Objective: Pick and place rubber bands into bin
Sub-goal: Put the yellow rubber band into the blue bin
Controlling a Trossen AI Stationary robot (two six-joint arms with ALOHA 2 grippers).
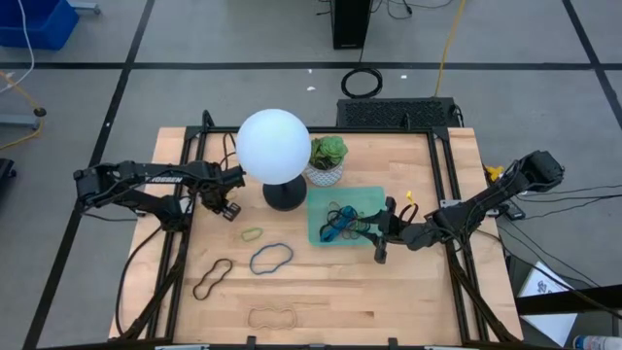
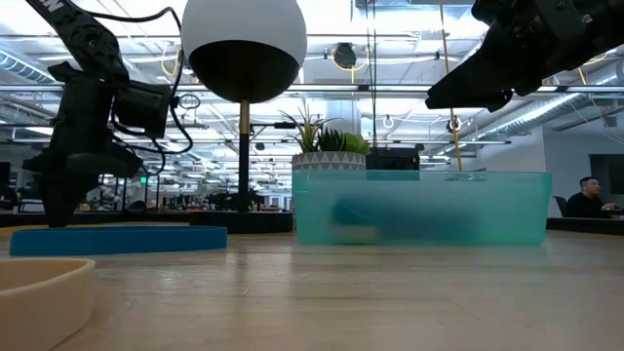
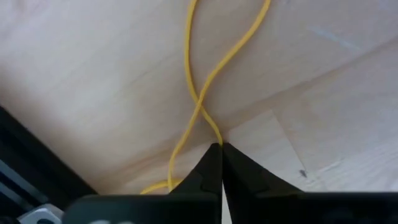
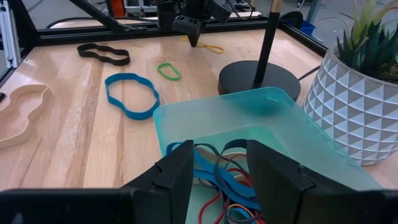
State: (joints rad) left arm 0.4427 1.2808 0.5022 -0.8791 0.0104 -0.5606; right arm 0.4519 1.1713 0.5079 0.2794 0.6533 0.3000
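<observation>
My left gripper is low over the table, left of the lamp, shut on a thin yellow rubber band. It also shows in the right wrist view. My right gripper is open and empty over the near right part of the mint-green bin, its fingers above several bands in the bin. A green band, a blue band, a black band and a tan band lie flat on the table. My left gripper pinches the yellow band's near end between its two fingertips, just short of where the loop's two strands cross. The fingers come from above, slanting down. The rest of the loop lies on the table beyond the fingertips.
A lamp with a white globe and a black base stands between the arms. A white plant pot stands behind the bin. A black cable coil lies on the floor beyond the table.
</observation>
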